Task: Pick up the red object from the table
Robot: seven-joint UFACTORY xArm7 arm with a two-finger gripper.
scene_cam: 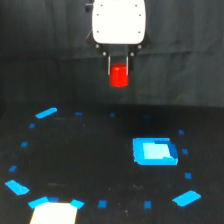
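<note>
A slanted blue tape strip (46, 113) lies near the far left edge of the black table (90, 155), and a white patch (54, 212) sits at the near edge. Centre, the gripper (118, 70) hangs above the table's far edge, its 2 fingers clenched around the red object (119, 75), lifted clear of the surface. Toward the right lies a larger blue square patch (155, 151).

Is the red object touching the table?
Apart. The exterior view shows the red object held between the tool's fingers, well above the table.
</note>
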